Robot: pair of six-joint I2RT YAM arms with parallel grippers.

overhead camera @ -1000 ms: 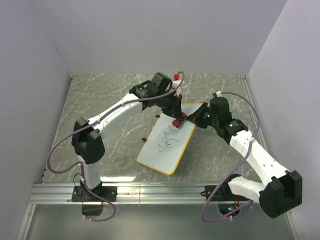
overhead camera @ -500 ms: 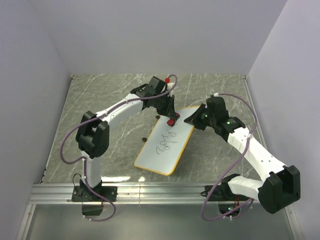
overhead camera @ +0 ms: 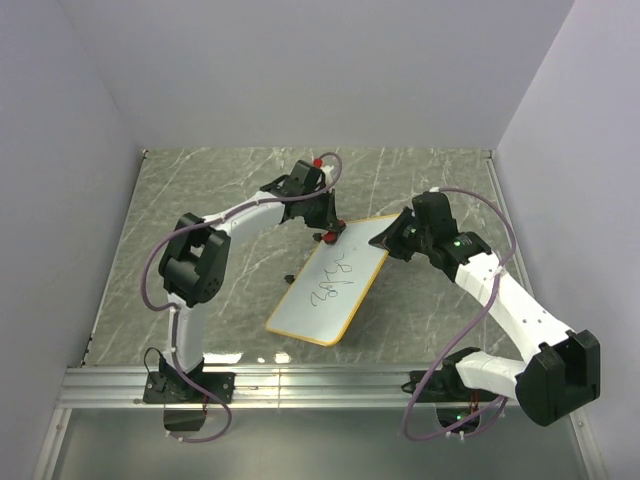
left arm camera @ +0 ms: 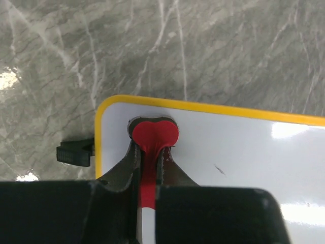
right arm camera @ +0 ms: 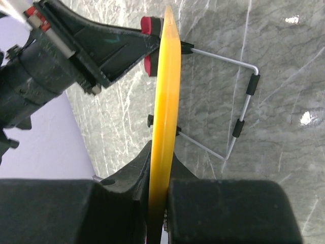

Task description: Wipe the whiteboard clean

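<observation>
Now pinching whiteboard (overhead camera: 330,290), lengthwise near-left to far-right, by its far end in right gripper (overhead camera: 381,240); squeezing red eraser (left arm camera: 155,134) in left gripper (overhead camera: 330,233).

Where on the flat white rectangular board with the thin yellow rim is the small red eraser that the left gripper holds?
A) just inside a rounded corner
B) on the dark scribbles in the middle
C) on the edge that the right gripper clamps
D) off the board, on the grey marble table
A: in the left wrist view the left gripper holds the red eraser on the white board just inside its rounded yellow corner, away from the dark scribbles.
</observation>
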